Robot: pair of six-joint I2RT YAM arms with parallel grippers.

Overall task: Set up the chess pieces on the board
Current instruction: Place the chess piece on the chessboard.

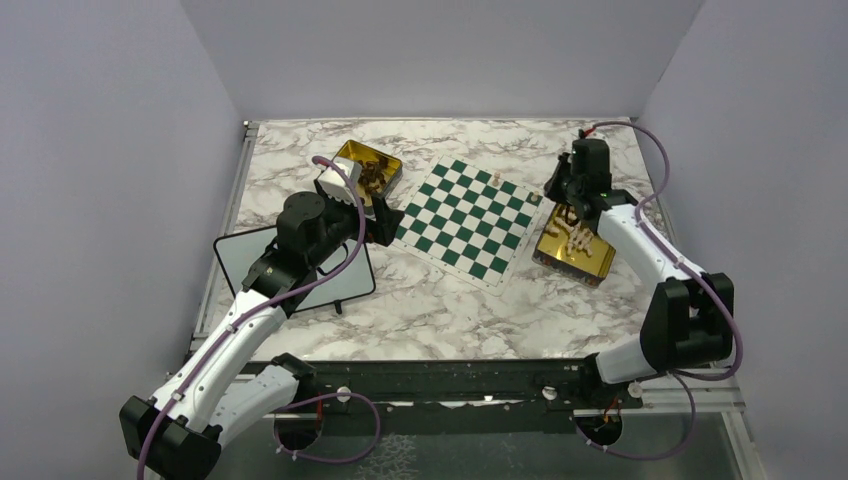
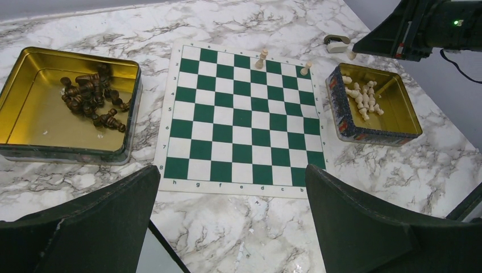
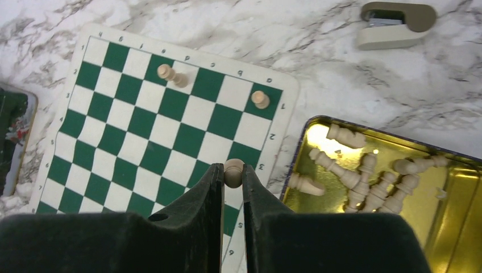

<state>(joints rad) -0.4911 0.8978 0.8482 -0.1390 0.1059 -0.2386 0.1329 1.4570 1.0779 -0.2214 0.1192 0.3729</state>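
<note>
The step in hand is to bring one more pale piece to the board. The right tool [image 3: 232, 177] is narrow and grips a small pale beige wooden chess piece [image 3: 233, 168] by its round head. In the right wrist view this piece hangs over the edge of the flat green and white checked board [image 3: 136, 142], on the side next to the right tin. It is well above the mat.

Two pale pieces already stand on the board, one on the corner square [image 3: 260, 98] and one [image 3: 169, 74] some squares along the same edge row. All other squares are bare, so the task is only at its beginning.

In my judgement, the next move calls for carrying the held piece to a free square in the back rows, lowering it upright until its base touches, and only then opening the fingers.

The left tool [image 2: 232, 185] stands wide and holds nothing; it hovers at the left side of the board.

The shiny gold rectangular tin on the right [image 2: 364, 135] lies on the marble counter [image 2: 239, 239] just beside the board and holds a loose heap of pale pieces [image 2: 364, 98], all lying down. The other gold tin [image 2: 68, 152], at the left of the board, holds a pile of dark brown pieces [image 2: 91, 101], which look untouched.
</note>
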